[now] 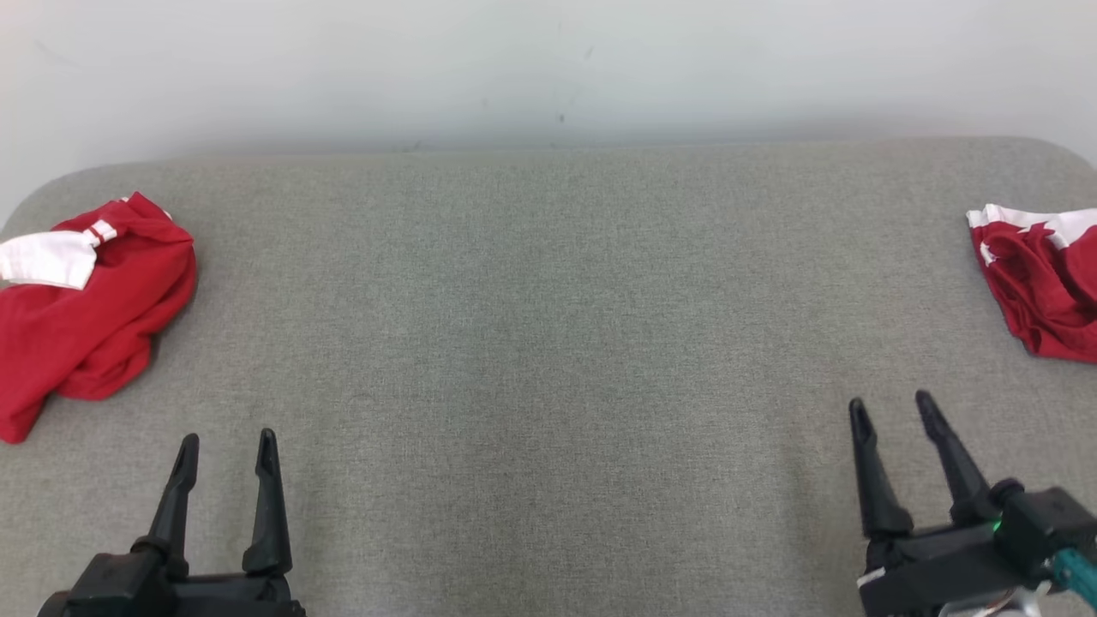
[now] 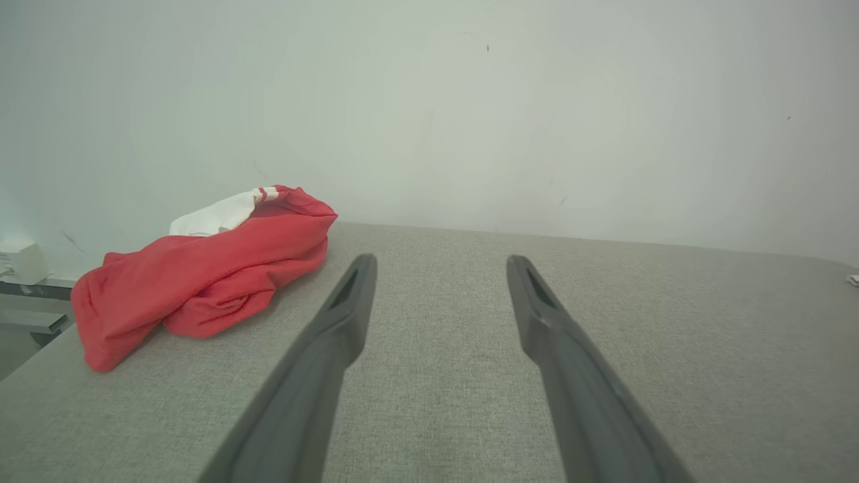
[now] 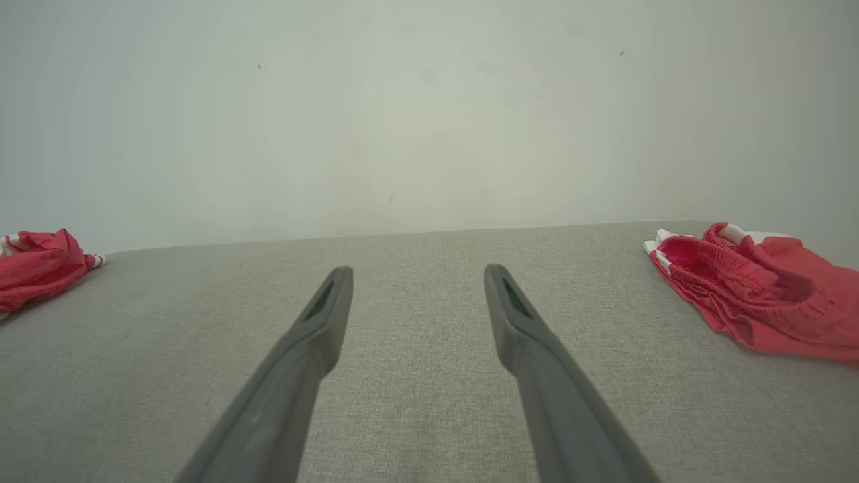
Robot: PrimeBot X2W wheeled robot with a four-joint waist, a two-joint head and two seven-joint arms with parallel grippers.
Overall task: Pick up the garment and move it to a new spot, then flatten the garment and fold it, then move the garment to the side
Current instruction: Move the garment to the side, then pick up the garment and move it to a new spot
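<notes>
The left gripper (image 1: pixel 229 437) and right gripper (image 1: pixel 890 400) are held spread and empty over the desk (image 1: pixel 548 343), with a crumpled red garment (image 1: pixel 94 317) seen far left.

The whole middle of the grey table (image 1: pixel 548 343) is wide open, with just a crumpled red garment (image 1: pixel 90 317) at the left edge and another red garment (image 1: pixel 1041 287) at the right.

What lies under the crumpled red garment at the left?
The grey table carries the garment. Whether anything else lies beneath cannot be seen; the cloth covers that spot.
</notes>
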